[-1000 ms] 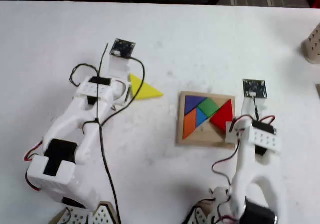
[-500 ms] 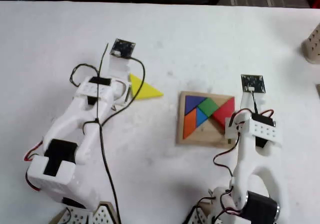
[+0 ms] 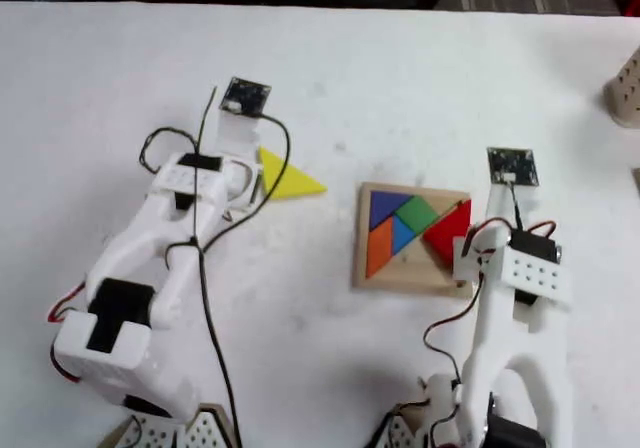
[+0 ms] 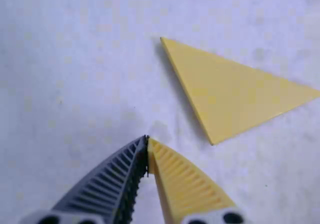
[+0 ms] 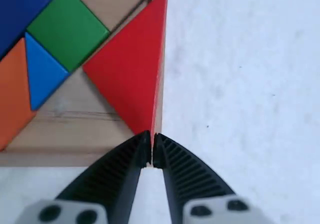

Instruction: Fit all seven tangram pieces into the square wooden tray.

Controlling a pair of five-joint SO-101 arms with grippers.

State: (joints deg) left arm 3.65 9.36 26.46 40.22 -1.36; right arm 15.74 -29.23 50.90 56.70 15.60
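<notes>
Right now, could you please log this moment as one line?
left gripper: shut, beside yellow triangle on table | right gripper: shut, at red triangle corner | red triangle overlaps tray rim

Left end effector (image 4: 146,149) closed; right end effector (image 5: 151,151) seemingly closed.

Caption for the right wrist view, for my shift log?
Right gripper, shut, tips at the corner of the red triangle that lies along the tray rim.

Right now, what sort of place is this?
Probably a robotics workbench: a left arm and right arm with bare wiring on a white table, beside a wooden tray of tangram pieces.
</notes>
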